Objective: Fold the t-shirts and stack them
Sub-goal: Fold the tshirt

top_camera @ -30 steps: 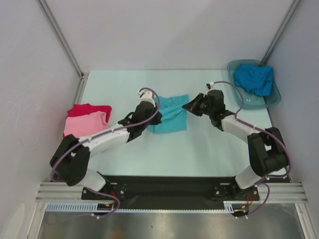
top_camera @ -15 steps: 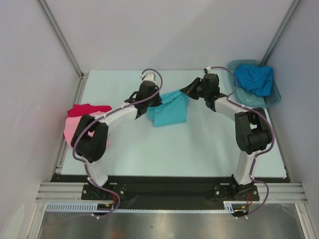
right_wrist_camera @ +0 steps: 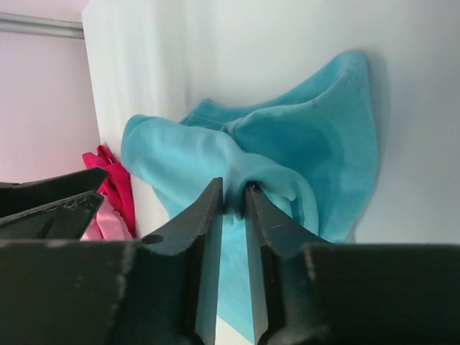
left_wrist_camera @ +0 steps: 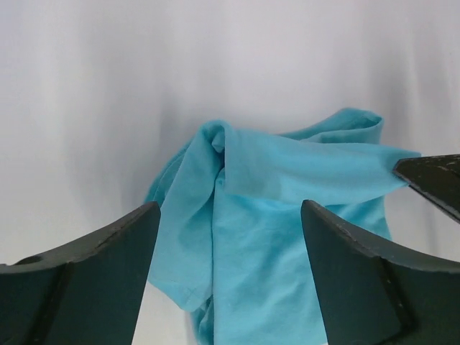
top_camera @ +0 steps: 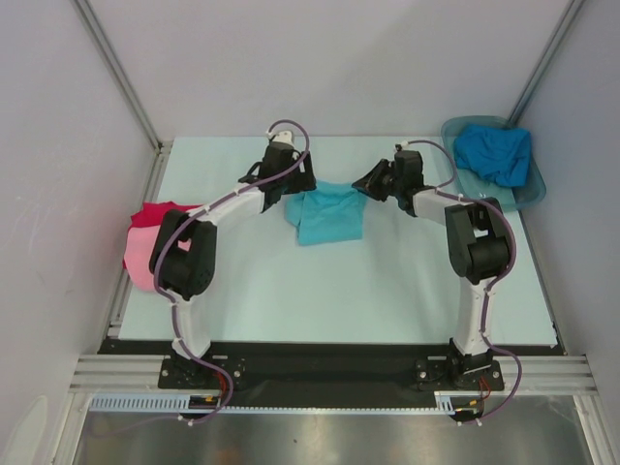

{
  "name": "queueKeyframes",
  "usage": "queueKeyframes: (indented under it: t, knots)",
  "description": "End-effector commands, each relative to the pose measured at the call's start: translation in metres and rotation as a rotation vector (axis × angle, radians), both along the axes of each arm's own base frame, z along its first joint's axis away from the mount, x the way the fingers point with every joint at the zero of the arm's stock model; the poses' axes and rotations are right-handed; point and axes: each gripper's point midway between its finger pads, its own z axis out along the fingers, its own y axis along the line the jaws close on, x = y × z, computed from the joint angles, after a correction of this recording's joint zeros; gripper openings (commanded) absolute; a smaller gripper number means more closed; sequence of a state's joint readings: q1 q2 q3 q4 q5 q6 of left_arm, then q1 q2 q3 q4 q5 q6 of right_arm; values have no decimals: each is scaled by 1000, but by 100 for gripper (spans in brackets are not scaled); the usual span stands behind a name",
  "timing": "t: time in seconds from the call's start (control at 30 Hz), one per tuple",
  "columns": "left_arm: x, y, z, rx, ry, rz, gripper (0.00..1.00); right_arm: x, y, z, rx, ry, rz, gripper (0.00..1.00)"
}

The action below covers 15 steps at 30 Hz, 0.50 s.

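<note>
The turquoise t-shirt (top_camera: 327, 215) lies partly folded at the middle of the table, rumpled along its far edge. My left gripper (top_camera: 296, 186) hovers over its far left corner. In the left wrist view this gripper (left_wrist_camera: 230, 215) is wide open, with the cloth (left_wrist_camera: 273, 215) lying loose beneath it. My right gripper (top_camera: 364, 184) is at the far right corner. The right wrist view shows its narrow jaws (right_wrist_camera: 233, 195) pinching a fold of the turquoise cloth (right_wrist_camera: 316, 144). The red t-shirt (top_camera: 160, 212) and the pink t-shirt (top_camera: 139, 263) lie stacked at the left edge. The blue t-shirt (top_camera: 494, 153) sits crumpled in the tub.
A grey translucent tub (top_camera: 524, 195) stands at the far right corner of the table. White walls close in the table at the back and on both sides. My left forearm crosses over the red and pink pile.
Both grippers carried the turquoise shirt's edge toward the far side of the table. The left gripper then opened and let go of the cloth; the right still pinches its corner.
</note>
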State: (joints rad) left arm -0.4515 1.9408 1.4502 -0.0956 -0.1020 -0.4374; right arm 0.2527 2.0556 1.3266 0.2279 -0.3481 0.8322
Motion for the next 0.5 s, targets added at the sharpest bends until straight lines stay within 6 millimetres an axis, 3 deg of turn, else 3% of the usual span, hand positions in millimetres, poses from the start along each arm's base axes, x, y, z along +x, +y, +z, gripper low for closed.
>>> queueKeyframes:
  t: [0.0, 0.3, 0.33, 0.43, 0.47]
  knots:
    - [11, 1, 14, 10, -35, 3, 86, 21, 3, 41, 27, -152, 6, 24]
    - [-8, -1, 50, -50, -74, -3, 87, 27, 15, 113, 105, -371, 66, 29]
    - [-13, -1, 64, -61, -98, -6, 87, 24, 17, 118, 113, -382, 72, 29]
    - [-30, 2, 59, -66, -78, -17, 87, 8, 29, 142, 122, -428, 107, 29]
    - [-36, 1, 73, -91, -102, -20, 87, -4, 33, 155, 123, -447, 114, 29]
